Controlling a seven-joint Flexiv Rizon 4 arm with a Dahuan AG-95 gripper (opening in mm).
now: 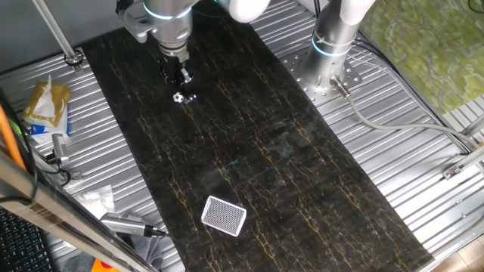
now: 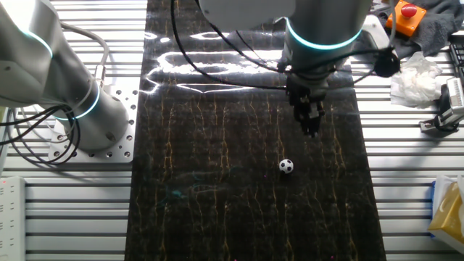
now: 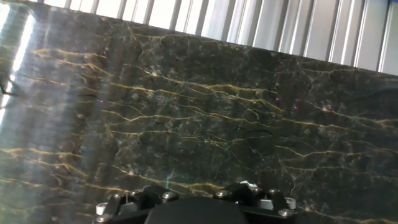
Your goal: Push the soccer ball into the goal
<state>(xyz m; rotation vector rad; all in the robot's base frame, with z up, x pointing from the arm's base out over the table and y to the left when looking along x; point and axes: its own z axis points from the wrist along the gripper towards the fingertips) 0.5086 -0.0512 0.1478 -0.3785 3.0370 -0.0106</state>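
a small black-and-white soccer ball [image 1: 178,97] sits on the dark marbled mat [image 1: 302,174] at the arm's end of the strip, seen in one fixed view just beside the tips of the gripper [image 1: 182,81]. in the other fixed view the ball [image 2: 286,166] lies a little way off from the gripper [image 2: 310,125], apart and not touching it. the goal [image 1: 224,216], a white-rimmed mesh rectangle, lies flat well down the mat at the opposite end, with a long bare run of mat between it and the ball. the black fingers have nothing between them, though whether they are clenched or apart cannot be told at this size; the hand view shows only veined mat and the hand's housing, no ball and no fingertips.

by the look of it, the task stands at its opening step: lining up behind the ball, with the push itself not yet done. the next move calls for the fingers to be low, on the ball's far side from the goal, and driven straight along the mat, since a ball struck off centre would likely roll wide. the arm's base [image 1: 333,68] stands on the ribbed table [image 1: 423,166] beside the mat.
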